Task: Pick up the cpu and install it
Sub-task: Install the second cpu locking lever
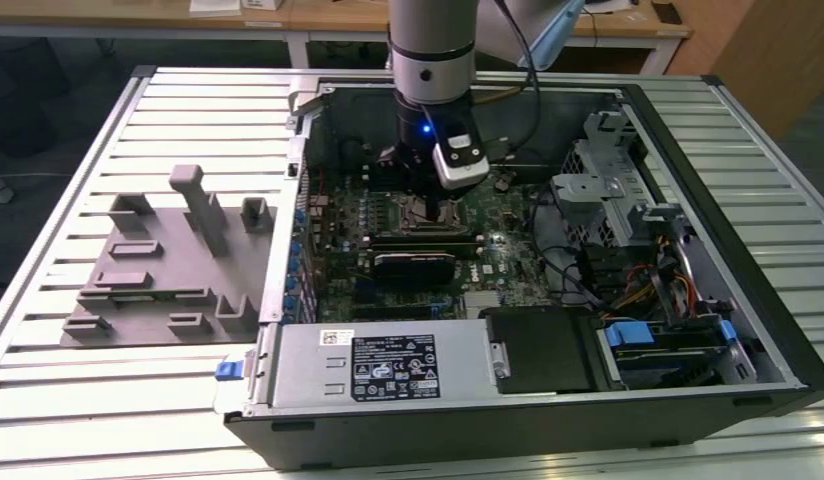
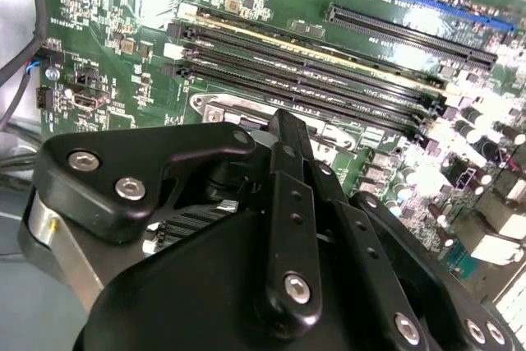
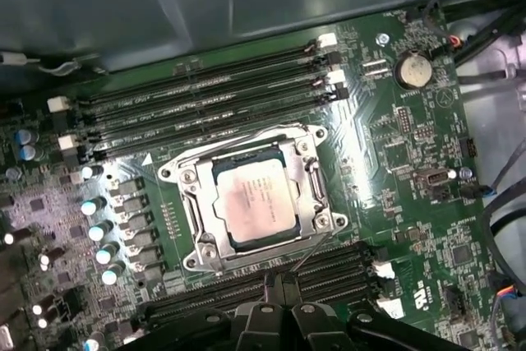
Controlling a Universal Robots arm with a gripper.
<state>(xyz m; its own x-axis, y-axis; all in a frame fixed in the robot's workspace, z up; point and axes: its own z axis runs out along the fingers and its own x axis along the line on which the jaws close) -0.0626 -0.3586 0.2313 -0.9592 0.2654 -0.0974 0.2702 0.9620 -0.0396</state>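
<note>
Inside the opened computer case [image 1: 732, 300] on a slatted table [image 1: 65, 400], a robot arm [image 1: 432, 50] hangs over the green motherboard [image 3: 394, 203], its gripper [image 1: 446, 205] low above the metal-framed socket [image 3: 308, 191]. The cpu [image 3: 256, 201], silver top up, lies within that frame in the first wrist view, apparently free of the fingers. The jaws stand together. The risk now appears to be to a chip lying square in its frame: any downward press or sideways brush from the gripper could tilt it and bend socket contacts.
</note>
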